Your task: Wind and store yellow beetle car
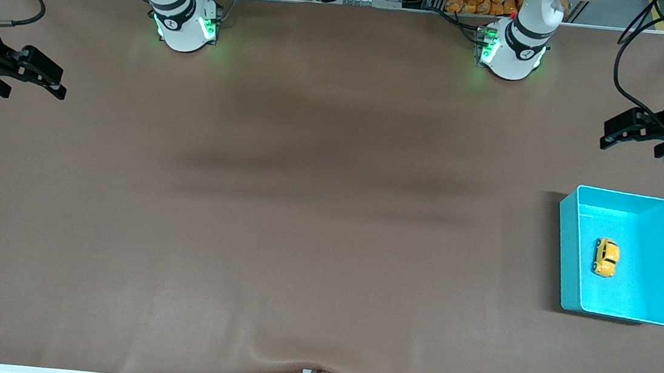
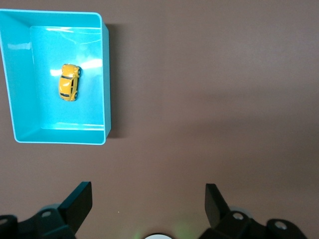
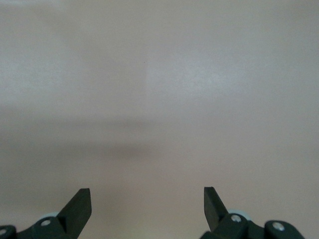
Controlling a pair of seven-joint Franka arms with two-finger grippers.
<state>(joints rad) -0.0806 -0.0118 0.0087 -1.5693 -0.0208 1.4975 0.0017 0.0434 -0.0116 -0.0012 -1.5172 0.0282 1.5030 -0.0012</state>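
You see the yellow beetle car (image 1: 606, 257) in the teal bin (image 1: 572, 258), frame's lower right; left claw (image 1: 616, 133) and right claw (image 1: 50, 79) wait released above the tabletop (image 1: 305, 208).

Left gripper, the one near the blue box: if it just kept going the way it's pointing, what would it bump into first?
Probably bare brown table. The left gripper hangs open, and the teal bin holding the yellow beetle car sits off to one side of its line, though depth is hard to judge.
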